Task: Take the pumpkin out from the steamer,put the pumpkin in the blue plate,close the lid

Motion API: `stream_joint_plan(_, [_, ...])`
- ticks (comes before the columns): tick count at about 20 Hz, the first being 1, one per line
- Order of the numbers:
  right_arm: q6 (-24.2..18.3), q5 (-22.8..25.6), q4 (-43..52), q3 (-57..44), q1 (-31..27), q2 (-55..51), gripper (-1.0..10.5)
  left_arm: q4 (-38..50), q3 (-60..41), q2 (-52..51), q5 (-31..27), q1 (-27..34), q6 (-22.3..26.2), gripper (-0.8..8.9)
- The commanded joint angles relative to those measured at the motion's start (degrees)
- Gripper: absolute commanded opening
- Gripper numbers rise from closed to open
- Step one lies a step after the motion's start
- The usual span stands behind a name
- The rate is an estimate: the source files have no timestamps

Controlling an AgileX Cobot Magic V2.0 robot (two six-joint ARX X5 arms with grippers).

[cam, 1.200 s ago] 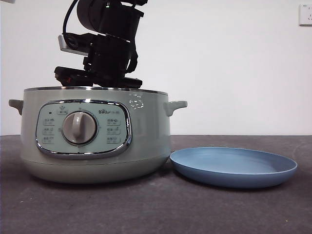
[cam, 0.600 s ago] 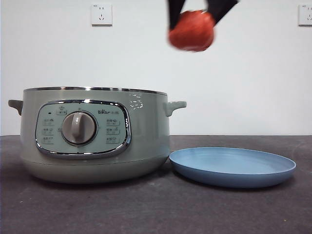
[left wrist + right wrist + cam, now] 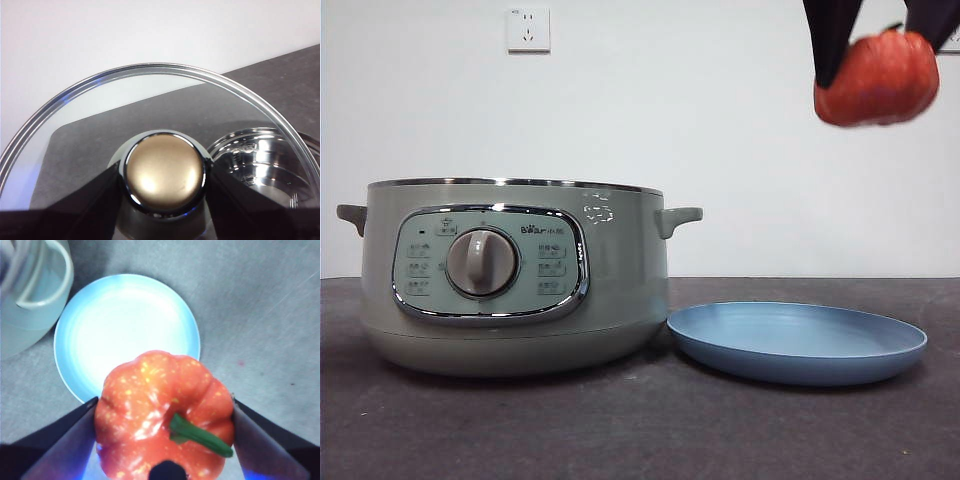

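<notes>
Both grippers are loaded: pumpkin [image 3: 877,78] carried high above the blue plate [image 3: 798,342].
Pinched at its flanks by the right gripper [image 3: 165,415], it is judged light, rigid, smooth; the lid [image 3: 150,100] is clamped at its knob by the left gripper [image 3: 162,180], off the steamer [image 3: 510,275].

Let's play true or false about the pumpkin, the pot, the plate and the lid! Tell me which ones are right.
1. The right claw holds the pumpkin up in the air. True.
2. The pumpkin lies on the blue plate. False: the plate has nothing on it; the pumpkin hangs high above it.
3. The left claw grips the lid by its knob. True.
4. The lid sits on the steamer. False: the steamer stands open; the lid is held away from it.
</notes>
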Motion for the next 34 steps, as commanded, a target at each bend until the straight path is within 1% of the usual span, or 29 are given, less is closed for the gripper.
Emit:
stream_joint_plan(1, [1.8,0.0,5.9,-8.1,0.1,-2.0,-0.1,3.3,0.3,-0.7,-0.5,0.0,0.6,-0.09])
stream_joint_plan(5, [1.7,-0.5,18.6,-18.1,0.1,-1.2,-0.1,3.6,0.3,-0.7,-0.4,0.0,0.4,-0.09])
stream_joint_plan(7, [1.7,-4.1,24.4,-21.1,0.1,0.8,-0.1,3.6,0.3,-0.7,-0.3,0.0,0.3,-0.09])
stream_joint_plan(8, [1.6,-4.7,26.1,-21.6,0.1,2.4,-0.1,3.6,0.3,-0.7,-0.3,0.0,0.3,-0.09])
stream_joint_plan(12, [0.1,-4.5,32.1,-21.6,0.1,9.3,0.0,3.6,0.3,-0.7,-0.3,0.0,0.3,-0.09])
stream_joint_plan(17, [0.1,-4.5,34.1,-21.6,0.0,15.7,0.1,3.6,0.3,-0.7,-0.4,0.0,0.3,-0.09])
stream_joint_plan(18, [0.1,-4.5,34.3,-21.6,0.0,16.5,0.3,3.6,0.3,-0.7,-0.4,0.0,0.3,-0.09])
stream_joint_plan(19, [0.1,-4.5,34.4,-21.6,0.0,16.9,1.1,3.6,0.3,-0.7,-0.4,0.0,0.3,-0.09])
stream_joint_plan(21, [0.1,-4.5,34.4,-21.6,0.0,17.1,3.1,3.6,0.3,-0.7,-0.4,0.0,0.3,-0.09])
stream_joint_plan(23, [0.1,-4.5,34.4,-21.6,0.0,17.1,4.7,3.6,0.3,-0.7,-0.4,0.0,0.3,-0.09])
stream_joint_plan(24, [0.2,-4.5,34.4,-21.6,0.0,17.1,5.4,3.6,0.3,-0.7,-0.3,0.0,0.4,-0.09])
stream_joint_plan(25, [0.2,-4.5,34.4,-21.6,0.0,17.1,5.7,3.6,0.3,-0.7,-0.3,0.0,0.3,-0.09])
stream_joint_plan(30, [0.7,-4.6,34.2,-21.6,0.0,16.7,5.7,3.6,0.3,-0.7,-0.1,0.0,0.3,-0.09])
stream_joint_plan(34, [0.9,-4.5,31.9,-21.6,0.0,11.6,5.7,3.7,0.3,1.9,4.2,0.0,-0.5,-0.09])
